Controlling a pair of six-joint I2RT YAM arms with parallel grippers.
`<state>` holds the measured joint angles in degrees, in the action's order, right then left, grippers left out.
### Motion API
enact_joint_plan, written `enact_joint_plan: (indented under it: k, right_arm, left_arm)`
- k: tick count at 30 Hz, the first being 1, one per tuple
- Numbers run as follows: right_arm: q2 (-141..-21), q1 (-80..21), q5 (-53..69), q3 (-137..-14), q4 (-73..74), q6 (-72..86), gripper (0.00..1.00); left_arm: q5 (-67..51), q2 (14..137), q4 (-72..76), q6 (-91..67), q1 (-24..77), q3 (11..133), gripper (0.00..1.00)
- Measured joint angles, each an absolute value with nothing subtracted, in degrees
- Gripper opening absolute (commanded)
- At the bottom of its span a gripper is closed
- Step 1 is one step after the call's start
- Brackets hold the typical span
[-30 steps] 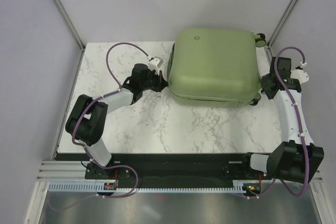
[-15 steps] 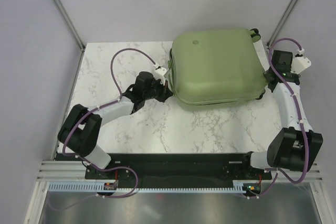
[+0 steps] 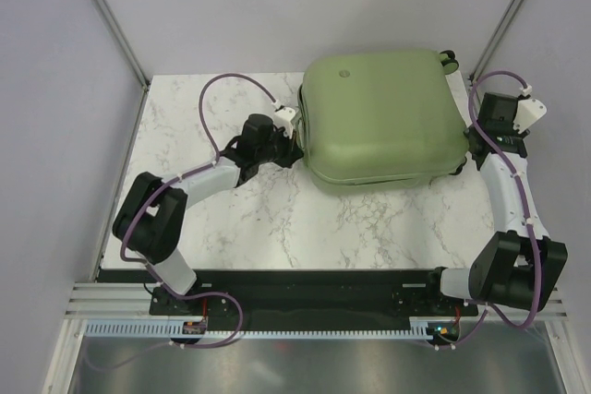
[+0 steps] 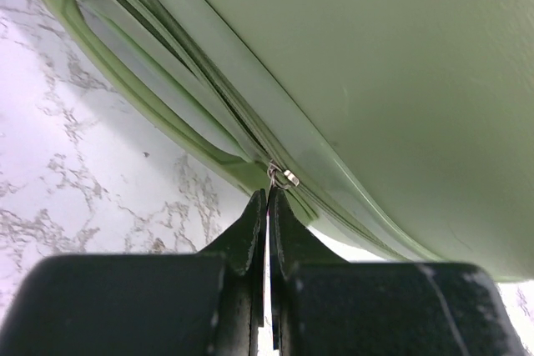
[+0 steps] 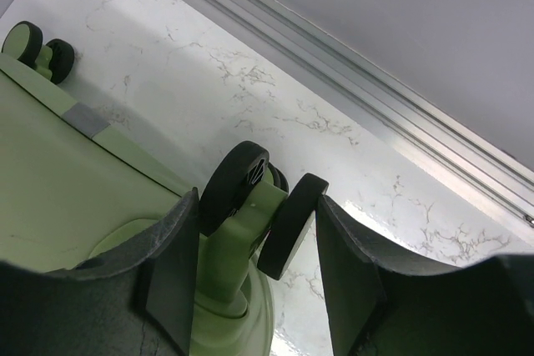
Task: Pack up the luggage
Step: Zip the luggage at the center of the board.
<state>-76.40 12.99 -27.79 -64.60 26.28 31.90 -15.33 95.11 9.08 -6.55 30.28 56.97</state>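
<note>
The luggage [image 3: 383, 117], a sage-green hard-shell suitcase, lies closed on the marble table [image 3: 231, 219] at the back right. My left gripper [image 3: 294, 149] is at its left edge. In the left wrist view that gripper [image 4: 269, 196] is shut on the metal zipper pull [image 4: 273, 175] at the seam of the luggage [image 4: 400, 81]. My right gripper [image 3: 488, 140] is at the near right corner. In the right wrist view its jaws [image 5: 257, 206] close on both sides of a black double wheel [image 5: 288, 223] on its green fork.
Another pair of wheels [image 5: 33, 43] shows at the far corner, also seen from above [image 3: 449, 60]. An aluminium frame rail [image 5: 375, 97] runs along the table's right edge, close behind the right gripper. Grey walls enclose the table.
Over the last second the luggage swung, its wheeled end carried by the right gripper. The left gripper followed its left edge, moving right and slightly toward the front.
</note>
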Motion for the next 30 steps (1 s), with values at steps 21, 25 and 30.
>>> enact_joint_plan:
  k: [21, 25, 30]
  right_arm:
    - [-75.6, 14.1, -24.8, -63.7, 24.7, 28.3, 0.00]
    - [-75.5, 14.2, -24.5, -63.7, 24.7, 28.0, 0.00]
    - [-75.5, 14.3, -24.3, -63.7, 24.7, 27.8, 0.00]
  left_arm:
    - [-17.8, 110.9, 8.5, -6.2, 23.5, 75.5, 0.02]
    - [-18.2, 113.9, 7.8, -6.4, 22.6, 79.4, 0.02]
    - [-18.5, 116.2, 7.1, -7.4, 21.9, 82.5, 0.02]
